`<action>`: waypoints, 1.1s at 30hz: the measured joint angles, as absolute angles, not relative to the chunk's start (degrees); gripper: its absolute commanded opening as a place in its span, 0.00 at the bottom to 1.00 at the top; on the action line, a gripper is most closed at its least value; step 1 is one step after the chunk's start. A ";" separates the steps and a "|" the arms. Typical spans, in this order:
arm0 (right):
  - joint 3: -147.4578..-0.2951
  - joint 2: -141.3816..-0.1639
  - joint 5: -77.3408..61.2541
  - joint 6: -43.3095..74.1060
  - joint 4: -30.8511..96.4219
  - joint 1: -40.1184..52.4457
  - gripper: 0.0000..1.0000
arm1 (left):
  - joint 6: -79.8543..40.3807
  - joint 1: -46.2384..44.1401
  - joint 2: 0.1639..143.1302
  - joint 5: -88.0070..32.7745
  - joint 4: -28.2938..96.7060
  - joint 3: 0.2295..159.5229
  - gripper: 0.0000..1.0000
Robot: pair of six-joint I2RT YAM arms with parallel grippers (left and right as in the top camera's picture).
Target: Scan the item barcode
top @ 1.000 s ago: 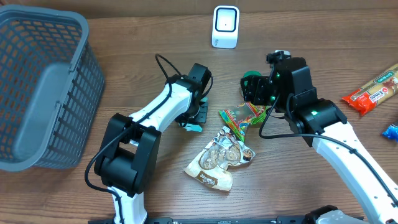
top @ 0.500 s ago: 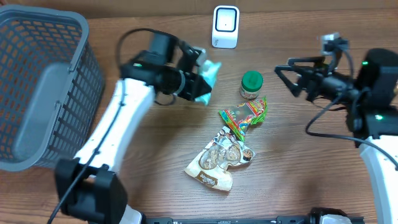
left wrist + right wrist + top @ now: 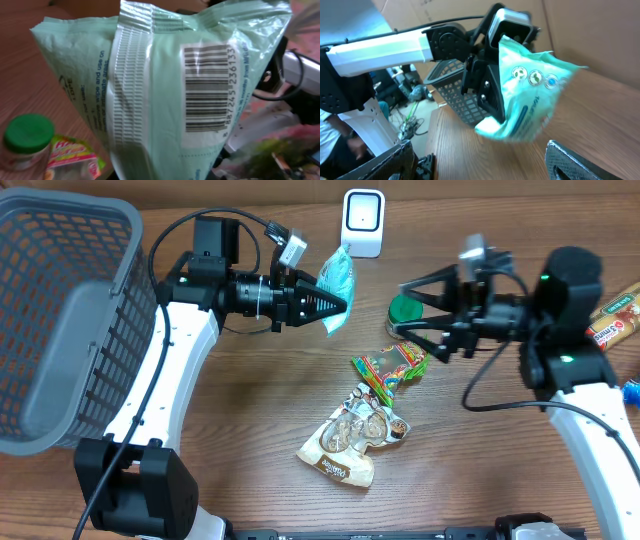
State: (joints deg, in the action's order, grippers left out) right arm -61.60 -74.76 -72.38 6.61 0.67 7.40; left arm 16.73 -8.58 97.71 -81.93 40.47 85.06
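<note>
You have the basket [image 3: 70,320] on the table's [image 3: 250,480] left side and the scanner [image 3: 363,223] at its far edge, centre. The wipes pack [image 3: 338,278] hangs clamped in the left gripper [image 3: 335,302], just left of and before the scanner. To its right stands the jar [image 3: 403,315], seen from overhead between the right gripper's [image 3: 402,310] spread fingers. Before the jar lies the flat packet [image 3: 392,365], then the snack bag [image 3: 352,435]. The wrapped bar [image 3: 605,320] lies far right.

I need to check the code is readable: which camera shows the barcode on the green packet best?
The left wrist view: the barcode faces it, large, on the green packet. Overhead shows only the small packet in the left gripper, bars not visible. The right wrist sees its front, no barcode.
</note>
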 measured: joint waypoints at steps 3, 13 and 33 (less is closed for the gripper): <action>-61.60 -76.82 -70.57 9.37 -4.89 9.96 0.85 | 16.78 -9.91 97.71 -84.64 40.49 85.06 0.04; -61.60 -80.42 -68.77 15.07 -9.93 10.72 0.85 | 16.95 -14.83 97.71 -86.37 40.64 85.06 0.04; -61.60 -80.42 -68.60 17.76 -11.97 10.92 0.76 | 16.95 -16.16 97.71 -85.95 41.60 85.06 0.04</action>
State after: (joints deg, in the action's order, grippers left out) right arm -61.60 -80.42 -68.60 17.76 -11.97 10.92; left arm 16.95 -16.16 97.71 -85.95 41.60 85.06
